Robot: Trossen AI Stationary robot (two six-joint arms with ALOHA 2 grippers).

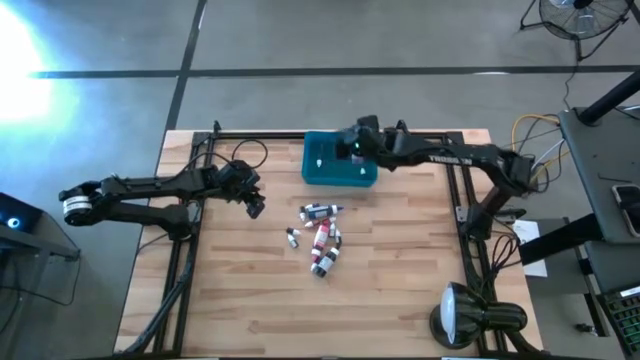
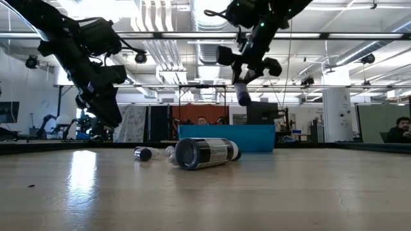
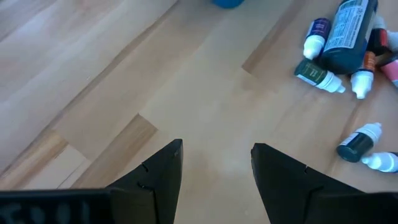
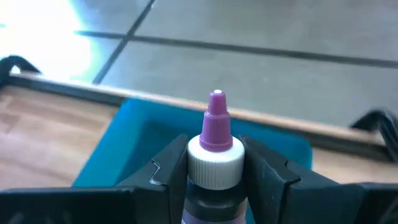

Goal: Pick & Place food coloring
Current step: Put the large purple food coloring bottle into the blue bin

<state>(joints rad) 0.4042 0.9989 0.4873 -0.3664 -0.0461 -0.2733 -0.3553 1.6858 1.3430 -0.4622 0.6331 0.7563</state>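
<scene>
My right gripper [image 4: 214, 168] is shut on a small dark dropper bottle with a white collar and a purple tip [image 4: 216, 115]. It holds the bottle above the teal bin [image 1: 340, 165]. In the low view the bottle [image 2: 243, 95] hangs over the bin [image 2: 257, 138]. Several small food coloring bottles [image 1: 320, 238] lie on their sides in a loose pile at the table's middle. They also show in the left wrist view [image 3: 323, 74]. My left gripper [image 3: 216, 163] is open and empty above bare wood, left of the pile [image 1: 252, 205]. My right gripper pinches the bottle between its two fingers at the white collar of the cap [image 4: 214, 163]. The bottle lies across the fingers, and its purple tip points up. It is lifted clear, above the bin's opening.
A larger dark labelled bottle [image 2: 205, 153] lies on its side in the pile [image 3: 348, 31]. Black frame rails run along the table's left, right and far edges [image 1: 190, 250]. A lamp [image 1: 460, 315] stands at the near right corner. Bare wood lies toward the near edge.
</scene>
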